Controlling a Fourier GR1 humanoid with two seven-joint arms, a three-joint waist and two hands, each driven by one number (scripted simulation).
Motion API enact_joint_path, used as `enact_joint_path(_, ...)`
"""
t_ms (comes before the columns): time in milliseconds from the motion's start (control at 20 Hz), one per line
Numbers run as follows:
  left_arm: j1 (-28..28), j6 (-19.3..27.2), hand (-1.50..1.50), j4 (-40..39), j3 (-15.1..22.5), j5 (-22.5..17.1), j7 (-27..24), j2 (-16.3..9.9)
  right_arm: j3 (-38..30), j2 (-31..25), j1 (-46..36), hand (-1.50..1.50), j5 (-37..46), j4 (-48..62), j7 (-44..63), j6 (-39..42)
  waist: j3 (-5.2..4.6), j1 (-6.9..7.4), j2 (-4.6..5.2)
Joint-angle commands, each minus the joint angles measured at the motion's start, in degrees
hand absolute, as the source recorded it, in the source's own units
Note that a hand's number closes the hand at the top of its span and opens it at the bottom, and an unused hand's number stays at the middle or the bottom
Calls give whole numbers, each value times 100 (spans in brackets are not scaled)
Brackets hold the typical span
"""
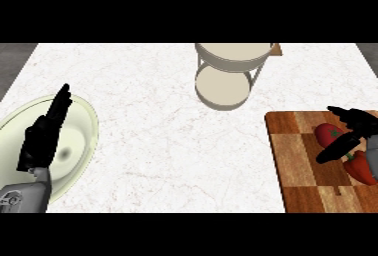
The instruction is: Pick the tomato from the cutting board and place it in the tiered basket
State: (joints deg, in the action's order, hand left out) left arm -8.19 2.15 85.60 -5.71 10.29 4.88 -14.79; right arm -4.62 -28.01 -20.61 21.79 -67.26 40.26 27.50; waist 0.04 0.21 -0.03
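**Right hand closing on the tomato at the board's right side**

The counter point(170, 140) is pale marble. At its left lies a large cream plate point(81, 125), and over it the left hand point(44, 132) rests edge-on, fingers straight and pressed together, holding nothing. At the right sits the wooden cutting board point(295, 165), checkered in light and dark. At top centre stands the tiered basket point(229, 65), two round trays on a thin frame, well apart from the board.

The right hand point(351, 130) is over the board's right part, its fingers curved above the tomato point(327, 134) and its thumb slanting down across the tomato's near side. It looks like a closing pinch, but I cannot tell whether the grip is complete. A second red piece point(360, 170), longer in shape, lies just beside it towards the near edge.

The tomato should be light, smooth-skinned and a little slippery, soft enough to bruise if squeezed. Being round, it may roll out of a grasp set too high. I would take it across its widest part, thumb opposite fingers, clear of the green stem.
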Motion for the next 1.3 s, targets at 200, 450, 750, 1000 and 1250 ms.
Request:
enact_joint_path(200, 10, -165, 0, -216, -146, -100, -312, -49, 578, 238, -157, 150, 280, 359, -573, 504, -3, 40, 18)
enact_joint_path(450, -474, -50, 0, -715, -241, 42, -366, 18, 459, 39, 80, 150, 664, 137, -1055, 307, -5, -26, 6)
enact_joint_path(750, 5, 20, 0, -37, -45, 207, -48, 148, -209, 231, 117, 150, 2, -492, -375, 393, -6, -45, -10)
enact_joint_path(1000, -251, -68, 0, -233, 107, 245, -156, 181, 960, 2088, -1117, 150, 1029, -790, 904, -1165, -28, 334, 27)
enact_joint_path(1250, -463, -279, 0, -187, 422, 252, -159, 298, 1664, 2763, -2284, 150, 1904, -616, 1789, -2222, -52, 920, 87)
